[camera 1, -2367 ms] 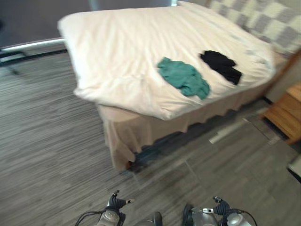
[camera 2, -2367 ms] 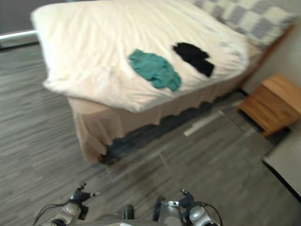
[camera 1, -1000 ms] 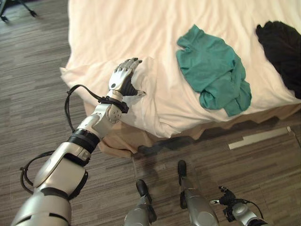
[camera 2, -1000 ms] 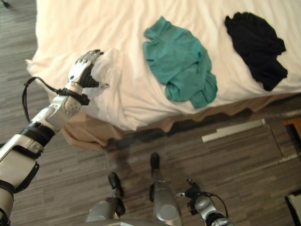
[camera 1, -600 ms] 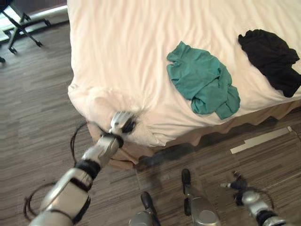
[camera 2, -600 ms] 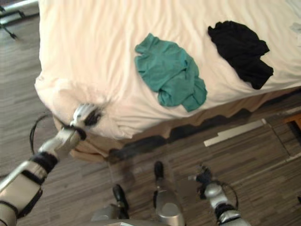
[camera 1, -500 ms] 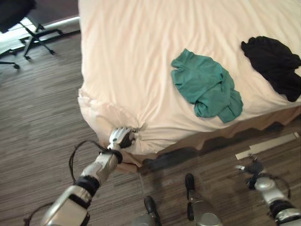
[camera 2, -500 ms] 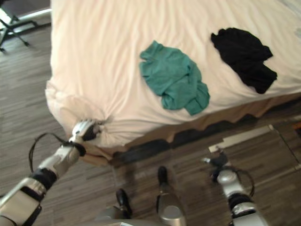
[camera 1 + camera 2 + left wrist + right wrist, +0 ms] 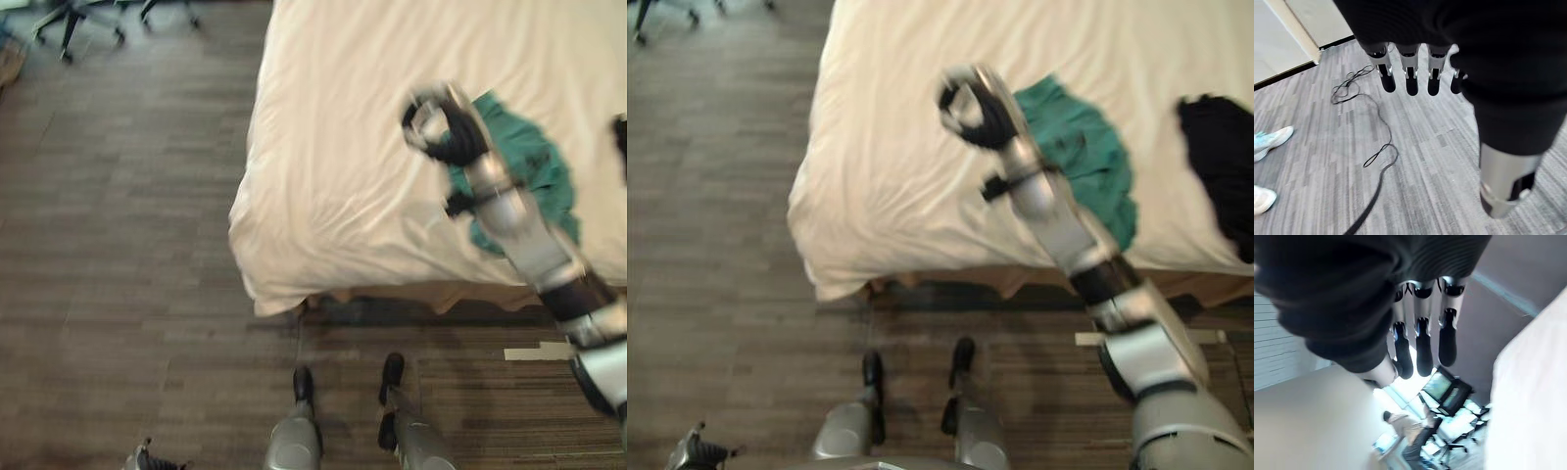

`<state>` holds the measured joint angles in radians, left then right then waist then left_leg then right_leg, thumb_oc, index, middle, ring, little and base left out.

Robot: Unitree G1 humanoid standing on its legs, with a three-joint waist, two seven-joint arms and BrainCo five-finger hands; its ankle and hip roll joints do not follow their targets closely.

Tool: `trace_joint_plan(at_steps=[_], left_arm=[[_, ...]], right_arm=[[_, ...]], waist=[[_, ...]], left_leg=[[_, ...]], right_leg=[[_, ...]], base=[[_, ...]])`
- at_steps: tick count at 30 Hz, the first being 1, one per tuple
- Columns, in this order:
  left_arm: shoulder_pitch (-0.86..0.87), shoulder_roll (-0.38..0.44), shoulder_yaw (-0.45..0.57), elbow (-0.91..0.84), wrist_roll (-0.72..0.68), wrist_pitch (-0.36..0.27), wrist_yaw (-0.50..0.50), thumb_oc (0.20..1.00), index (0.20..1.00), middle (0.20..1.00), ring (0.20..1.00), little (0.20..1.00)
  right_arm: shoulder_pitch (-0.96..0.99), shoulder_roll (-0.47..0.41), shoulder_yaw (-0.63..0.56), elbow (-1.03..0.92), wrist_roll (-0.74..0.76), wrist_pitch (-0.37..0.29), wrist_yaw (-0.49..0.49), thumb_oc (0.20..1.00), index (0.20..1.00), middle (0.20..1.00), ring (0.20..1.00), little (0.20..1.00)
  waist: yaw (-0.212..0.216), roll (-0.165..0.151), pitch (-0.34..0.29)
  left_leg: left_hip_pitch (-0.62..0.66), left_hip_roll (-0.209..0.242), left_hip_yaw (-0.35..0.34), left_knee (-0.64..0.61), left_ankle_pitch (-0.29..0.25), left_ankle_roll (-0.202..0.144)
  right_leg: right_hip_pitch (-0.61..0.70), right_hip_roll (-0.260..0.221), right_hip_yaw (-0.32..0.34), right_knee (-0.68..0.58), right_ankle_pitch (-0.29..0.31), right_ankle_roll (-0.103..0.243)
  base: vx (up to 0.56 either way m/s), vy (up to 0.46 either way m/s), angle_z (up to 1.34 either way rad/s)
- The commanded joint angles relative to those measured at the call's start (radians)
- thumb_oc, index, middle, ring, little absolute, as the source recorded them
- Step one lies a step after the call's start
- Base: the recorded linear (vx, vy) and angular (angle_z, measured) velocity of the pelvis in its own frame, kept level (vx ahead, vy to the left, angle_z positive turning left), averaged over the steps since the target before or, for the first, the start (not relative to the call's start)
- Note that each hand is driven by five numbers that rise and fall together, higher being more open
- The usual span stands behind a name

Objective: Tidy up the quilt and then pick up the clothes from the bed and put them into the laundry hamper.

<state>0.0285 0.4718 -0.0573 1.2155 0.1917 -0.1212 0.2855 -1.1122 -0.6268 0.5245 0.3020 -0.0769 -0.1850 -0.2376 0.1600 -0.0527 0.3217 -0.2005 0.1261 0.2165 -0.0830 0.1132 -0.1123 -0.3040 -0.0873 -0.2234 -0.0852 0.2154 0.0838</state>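
- Nearest, at the bottom left corner of the right eye view, the left hand [image 9: 698,451] hangs low over the grey plank floor [image 9: 127,245]; its wrist view shows its fingers [image 9: 1408,73] straight, side by side, holding nothing. A person's pale shoes [image 9: 1268,142] stand at the left edge of that view.
- Farther in, the cream quilt [image 9: 343,166] lies fairly smooth over the bed, its near corner drooping left of centre with only soft creases.
- Above it, the right hand [image 9: 975,103] is raised at upper centre, its fingers [image 9: 1420,345] bent with thumb near them, enclosing nothing.
- The relation that matters: the teal garment [image 9: 1083,152] lies on the quilt just right of and below this hand, partly behind the forearm. The right hand is by far the nearer one.
- The teal garment is a crumpled heap, its long axis seemingly running from upper left to lower right toward the bed's near edge; folds should give the fingers something to gather.
- Farther right, at the frame's edge, the black garment [image 9: 1220,157] lies bunched, apart from the teal one.
- Farthest, in the upper left corner, office chair bases [image 9: 78,20] stand on the floor.
- I cannot make out a laundry hamper.
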Motion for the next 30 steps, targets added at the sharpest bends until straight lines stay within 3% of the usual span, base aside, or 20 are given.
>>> trace_joint_plan(at_steps=[1,5,10,11,13,14,16,17,19,21,23,26,27,28,30], left_arm=[[-0.139,0.087,-0.102,-0.053,-0.091,-0.058,0.042,1.000,1.000,1.000,1.000,1.000],[-0.240,0.081,-0.189,-0.159,-0.112,-0.075,0.060,1.000,1.000,1.000,1.000,1.000],[-0.313,0.052,-0.276,-0.336,-0.122,-0.099,0.064,1.000,1.000,1.000,1.000,1.000],[-0.325,0.030,-0.292,-0.341,-0.119,-0.100,0.066,1.000,1.000,1.000,1.000,1.000],[-0.324,0.030,-0.292,-0.341,-0.119,-0.100,0.066,1.000,1.000,1.000,1.000,1.000],[-0.328,0.011,-0.299,-0.343,-0.113,-0.095,0.065,1.000,1.000,1.000,1.000,1.000],[-0.315,-0.027,-0.299,-0.323,-0.100,-0.083,0.066,1.000,1.000,1.000,1.000,1.000],[-0.308,-0.050,-0.297,-0.295,-0.096,-0.074,0.059,1.000,1.000,1.000,1.000,1.000],[-0.308,-0.050,-0.297,-0.294,-0.096,-0.074,0.059,1.000,1.000,1.000,1.000,1.000],[-0.302,-0.082,-0.276,-0.233,-0.137,-0.066,0.027,1.000,1.000,1.000,1.000,1.000],[-0.301,-0.090,-0.277,-0.245,-0.143,-0.077,0.013,1.000,1.000,1.000,1.000,1.000],[-0.296,-0.077,-0.266,-0.335,-0.209,-0.121,-0.004,1.000,1.000,1.000,1.000,1.000],[-0.307,-0.080,-0.258,-0.356,-0.293,-0.143,-0.001,1.000,1.000,1.000,1.000,1.000],[-0.309,-0.080,-0.258,-0.355,-0.293,-0.143,-0.001,1.000,1.000,1.000,1.000,1.000],[-0.330,-0.087,-0.250,-0.385,-0.381,-0.159,-0.022,1.000,1.000,1.000,1.000,1.000]], right_arm=[[-0.135,0.010,0.023,0.169,0.086,0.018,-0.046,0.200,0.200,0.200,0.200,0.200],[-0.240,0.077,0.082,0.315,0.121,0.029,-0.059,0.200,0.200,0.200,0.200,0.200],[-0.188,0.274,0.124,0.449,0.148,0.036,-0.033,0.200,0.200,0.200,0.200,0.200],[-0.104,0.361,0.141,0.457,0.154,0.038,-0.005,0.200,0.200,0.200,0.200,0.200],[-0.104,0.361,0.141,0.457,0.153,0.038,-0.005,0.200,0.200,0.200,0.200,0.200],[-0.037,0.404,0.164,0.427,0.142,0.042,0.018,0.200,0.200,0.200,0.200,0.200],[0.140,0.474,0.222,0.290,0.160,0.037,0.092,0.200,0.200,0.200,0.200,0.200],[0.252,0.487,0.255,0.187,0.271,0.018,0.166,0.200,0.200,0.200,0.200,0.200],[0.252,0.486,0.255,0.186,0.271,0.019,0.166,0.200,0.200,0.200,0.200,0.200],[0.314,0.436,0.271,-0.022,0.330,-0.005,0.230,0.200,0.200,0.200,0.200,0.200],[0.305,0.398,0.235,-0.120,0.341,-0.024,0.222,0.200,0.200,0.200,0.200,0.200],[0.219,0.330,0.148,-0.184,0.295,-0.054,0.142,0.200,0.200,0.200,0.200,0.200],[0.127,0.284,0.065,-0.142,0.271,-0.063,0.054,0.200,0.200,0.200,0.200,0.200],[0.126,0.284,0.065,-0.142,0.271,-0.063,0.054,0.200,0.200,0.200,0.200,0.200],[0.025,0.201,-0.046,-0.067,0.240,-0.056,-0.044,0.200,0.200,0.200,0.200,0.200]], waist=[[0.048,0.001,0.099],[0.072,0.010,0.128],[0.104,0.040,0.169],[0.106,0.044,0.175],[0.106,0.044,0.175],[0.104,0.044,0.174],[0.090,0.036,0.167],[0.069,0.024,0.158],[0.068,0.024,0.156],[0.036,0.009,0.144],[0.015,0.005,0.145],[0.001,0.008,0.158],[-0.004,0.016,0.182],[-0.004,0.015,0.180],[-0.017,0.023,0.197]], left_leg=[[-0.065,0.047,-0.052,0.002,0.000,-0.035],[-0.199,0.045,-0.074,0.027,0.022,-0.046],[-0.305,0.045,-0.096,0.071,0.025,-0.048],[-0.291,0.047,-0.099,0.069,0.022,-0.045],[-0.290,0.047,-0.099,0.069,0.022,-0.045],[-0.266,0.048,-0.100,0.061,0.019,-0.043],[-0.199,0.052,-0.097,0.031,0.013,-0.041],[-0.131,0.054,-0.091,0.005,0.007,-0.039],[-0.134,0.054,-0.092,0.004,0.009,-0.038],[-0.072,0.055,-0.074,-0.004,-0.005,-0.041],[-0.052,0.056,-0.058,-0.004,-0.013,-0.040],[-0.056,0.055,-0.039,-0.004,-0.008,-0.044],[-0.074,0.052,-0.029,0.014,-0.006,-0.048],[-0.078,0.051,-0.029,0.014,-0.004,-0.047],[-0.158,0.049,-0.019,0.056,-0.008,-0.053]], right_leg=[[-0.038,-0.140,0.009,0.121,-0.131,0.115],[-0.155,-0.151,-0.032,0.182,-0.145,0.115],[-0.262,-0.155,-0.047,0.245,-0.165,0.109],[-0.247,-0.149,-0.049,0.237,-0.170,0.106],[-0.246,-0.149,-0.049,0.237,-0.170,0.106],[-0.222,-0.145,-0.049,0.226,-0.172,0.105],[-0.156,-0.134,-0.043,0.186,-0.174,0.100],[-0.096,-0.126,-0.032,0.156,-0.170,0.098],[-0.097,-0.126,-0.033,0.153,-0.167,0.098],[-0.045,-0.122,-0.020,0.126,-0.165,0.096],[-0.041,-0.121,-0.004,0.122,-0.162,0.095],[-0.067,-0.123,0.014,0.132,-0.154,0.097],[-0.099,-0.126,0.026,0.145,-0.148,0.097],[-0.102,-0.126,0.026,0.144,-0.146,0.097],[-0.177,-0.132,0.036,0.168,-0.135,0.101]], base=[[-0.10,-0.021,0.35],[-0.14,-0.048,0.48],[-0.09,-0.049,0.26],[-0.03,-0.028,0.03],[0.00,-0.013,-0.08],[0.05,-0.028,-0.09],[0.10,-0.018,-0.03],[0.09,0.012,-0.05],[0.05,0.009,-0.14],[0.07,0.020,-0.15],[0.01,0.035,-0.17],[-0.06,-0.008,-0.42],[-0.07,-0.019,-0.31],[-0.13,-0.048,-0.28],[-0.09,-0.044,-0.23]])
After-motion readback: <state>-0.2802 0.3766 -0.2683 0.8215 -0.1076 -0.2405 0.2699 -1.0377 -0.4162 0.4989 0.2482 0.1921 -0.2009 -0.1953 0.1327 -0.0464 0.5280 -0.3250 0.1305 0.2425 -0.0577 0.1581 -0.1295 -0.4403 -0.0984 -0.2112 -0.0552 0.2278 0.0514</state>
